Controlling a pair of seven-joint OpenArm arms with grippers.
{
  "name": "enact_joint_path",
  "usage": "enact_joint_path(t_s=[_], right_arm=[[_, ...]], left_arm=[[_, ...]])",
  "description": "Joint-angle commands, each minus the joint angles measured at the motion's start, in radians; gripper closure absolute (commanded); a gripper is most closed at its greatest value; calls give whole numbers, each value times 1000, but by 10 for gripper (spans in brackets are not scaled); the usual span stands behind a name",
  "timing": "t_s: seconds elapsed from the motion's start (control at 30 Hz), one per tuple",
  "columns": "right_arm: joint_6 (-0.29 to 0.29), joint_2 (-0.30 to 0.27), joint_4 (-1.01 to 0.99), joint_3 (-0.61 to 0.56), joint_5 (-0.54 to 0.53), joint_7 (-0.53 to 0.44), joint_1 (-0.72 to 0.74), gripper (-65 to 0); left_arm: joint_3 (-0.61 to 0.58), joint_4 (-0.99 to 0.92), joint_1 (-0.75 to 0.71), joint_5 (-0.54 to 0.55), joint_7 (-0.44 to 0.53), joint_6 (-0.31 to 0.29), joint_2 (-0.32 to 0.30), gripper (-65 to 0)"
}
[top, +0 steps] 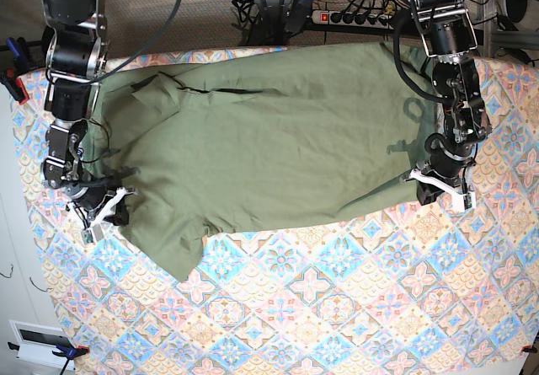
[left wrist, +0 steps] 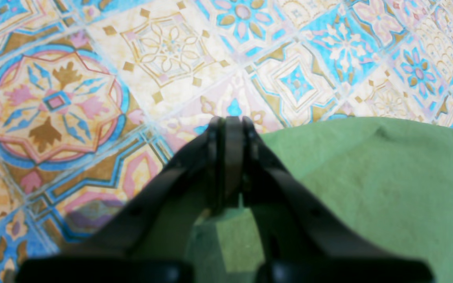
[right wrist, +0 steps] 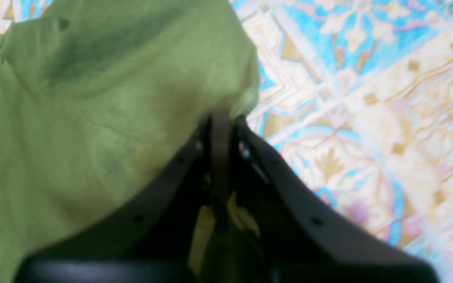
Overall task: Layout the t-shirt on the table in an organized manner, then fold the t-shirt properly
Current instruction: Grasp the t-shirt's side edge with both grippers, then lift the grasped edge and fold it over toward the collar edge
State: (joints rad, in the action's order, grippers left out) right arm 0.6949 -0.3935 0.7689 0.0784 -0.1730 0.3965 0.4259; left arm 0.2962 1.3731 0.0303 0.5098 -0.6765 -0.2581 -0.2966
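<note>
Hands [top: 114,211] [top: 431,191] pinch t-shirt [top: 278,139], long axis sideways.

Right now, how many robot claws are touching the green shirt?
2. The right claw pinches the t-shirt at its edge on the base view's left side. The left claw pinches the shirt's edge on that view's right side.

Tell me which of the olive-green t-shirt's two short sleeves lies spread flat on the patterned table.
The sleeve near the right gripper; it fans toward the table's front. The other, at the far edge, is crumpled and folded over.
</note>
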Motion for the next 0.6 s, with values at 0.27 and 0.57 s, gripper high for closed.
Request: enact_joint_path(t_s=[0.27, 0.57], right_arm=[[3, -22, 100, 10, -26, -31, -17, -5], [3, -23, 231, 74, -26, -8, -118, -5]], left_arm=[[2, 42, -7, 13, 25, -31, -19, 0], [5, 154, -76, 13, 22, -54, -20, 0]])
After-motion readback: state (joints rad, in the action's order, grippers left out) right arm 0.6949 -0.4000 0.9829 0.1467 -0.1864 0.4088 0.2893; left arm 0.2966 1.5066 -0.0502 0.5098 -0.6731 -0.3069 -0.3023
